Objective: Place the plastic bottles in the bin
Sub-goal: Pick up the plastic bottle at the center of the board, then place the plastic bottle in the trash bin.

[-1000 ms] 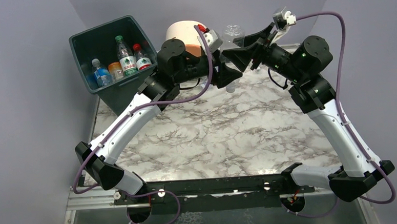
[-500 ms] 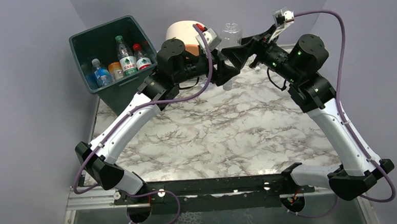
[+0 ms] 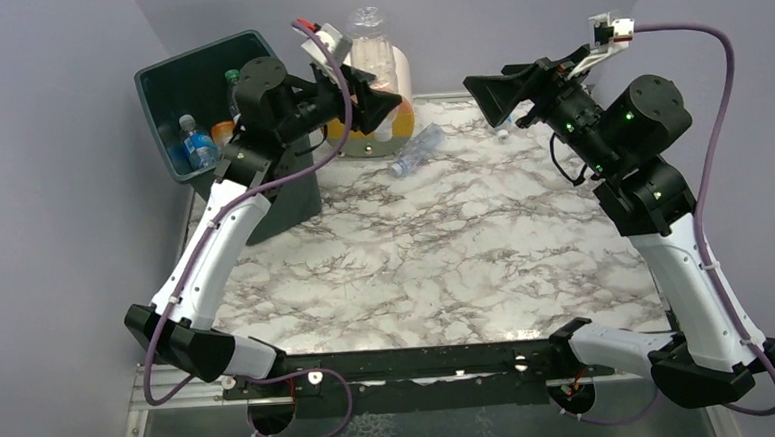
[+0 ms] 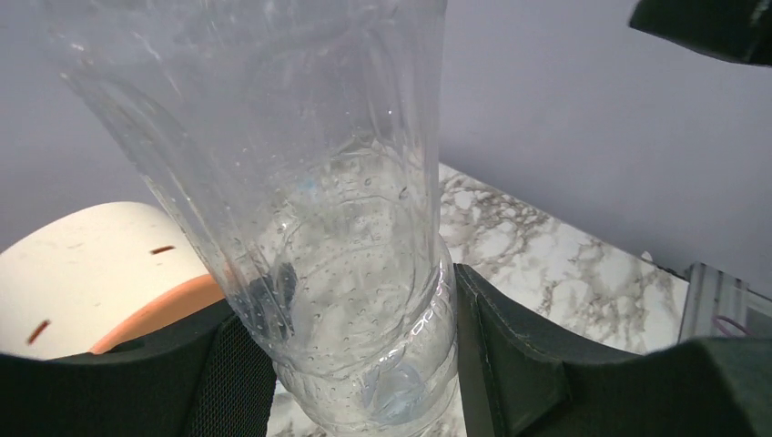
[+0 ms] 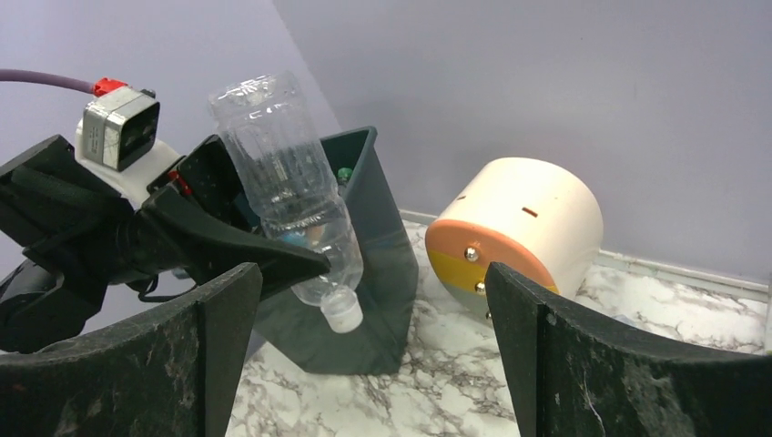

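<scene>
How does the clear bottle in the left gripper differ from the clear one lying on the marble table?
The white-capped clear plastic bottle is clamped in the left gripper, up in the air; the other clear plastic bottle lies free on the marble tabletop, untouched. The held bottle is tilted steeply, cap downward; the other lies on its side. Both are transparent plastic.

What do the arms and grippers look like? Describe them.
White shells and black joints on the left arm and right arm. A purple cable runs along each. Black, wedge-shaped fingers on the left gripper and right gripper.
</scene>
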{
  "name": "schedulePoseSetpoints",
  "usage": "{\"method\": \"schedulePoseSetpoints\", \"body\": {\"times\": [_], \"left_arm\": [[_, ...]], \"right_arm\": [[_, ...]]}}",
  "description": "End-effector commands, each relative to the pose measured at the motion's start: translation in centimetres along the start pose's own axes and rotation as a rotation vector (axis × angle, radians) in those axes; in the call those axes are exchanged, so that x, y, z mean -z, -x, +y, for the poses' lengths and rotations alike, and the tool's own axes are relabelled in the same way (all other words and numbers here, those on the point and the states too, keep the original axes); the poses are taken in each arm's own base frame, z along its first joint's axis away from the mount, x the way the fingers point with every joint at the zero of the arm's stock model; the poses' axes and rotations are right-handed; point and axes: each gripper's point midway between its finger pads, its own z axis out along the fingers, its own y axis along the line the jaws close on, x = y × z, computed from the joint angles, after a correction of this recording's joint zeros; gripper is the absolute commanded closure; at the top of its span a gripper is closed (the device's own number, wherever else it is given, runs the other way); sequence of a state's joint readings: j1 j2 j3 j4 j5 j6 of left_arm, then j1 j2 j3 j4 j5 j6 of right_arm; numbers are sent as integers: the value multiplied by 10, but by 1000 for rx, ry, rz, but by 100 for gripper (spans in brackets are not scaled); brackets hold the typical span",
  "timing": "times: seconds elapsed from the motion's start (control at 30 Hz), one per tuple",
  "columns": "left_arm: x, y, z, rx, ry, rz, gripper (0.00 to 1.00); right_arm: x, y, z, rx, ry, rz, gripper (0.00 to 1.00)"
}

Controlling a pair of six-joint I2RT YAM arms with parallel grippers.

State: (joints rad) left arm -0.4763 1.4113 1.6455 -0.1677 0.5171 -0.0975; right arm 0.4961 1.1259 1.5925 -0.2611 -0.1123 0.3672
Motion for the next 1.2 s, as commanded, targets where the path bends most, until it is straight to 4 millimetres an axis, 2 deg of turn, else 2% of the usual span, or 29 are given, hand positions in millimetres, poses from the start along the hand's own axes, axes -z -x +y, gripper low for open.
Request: {"method": "schedulePoseSetpoints", "body": {"times": [0.0,0.13,0.47,0.57,0.67,0.9,0.93,1.0,1.1,1.17], "left_arm": [[29,28,17,-30,40,-45,61],[47,42,47,-51,129,-49,61],[117,68,154,-18,461,-87,61],[134,63,184,17,550,-82,61],[146,52,205,33,641,-44,60],[160,34,230,87,752,11,58],[161,31,233,99,766,24,54],[163,25,237,120,789,42,33],[168,21,240,138,816,50,16],[171,22,240,146,832,50,11]], "right_arm": [[-2,-2,-8,-17,-50,9,5],[-8,-20,-15,-27,-58,54,5],[-22,-59,-29,-38,-79,141,4],[-25,-67,-32,-41,-82,163,4],[-27,-73,-36,-38,-90,177,4],[-31,-85,-41,-41,-99,201,4],[-32,-87,-42,-41,-100,205,4],[-34,-90,-45,-47,-108,215,4],[-39,-97,-51,-59,-121,235,4],[-42,-104,-56,-70,-134,256,4]]}}
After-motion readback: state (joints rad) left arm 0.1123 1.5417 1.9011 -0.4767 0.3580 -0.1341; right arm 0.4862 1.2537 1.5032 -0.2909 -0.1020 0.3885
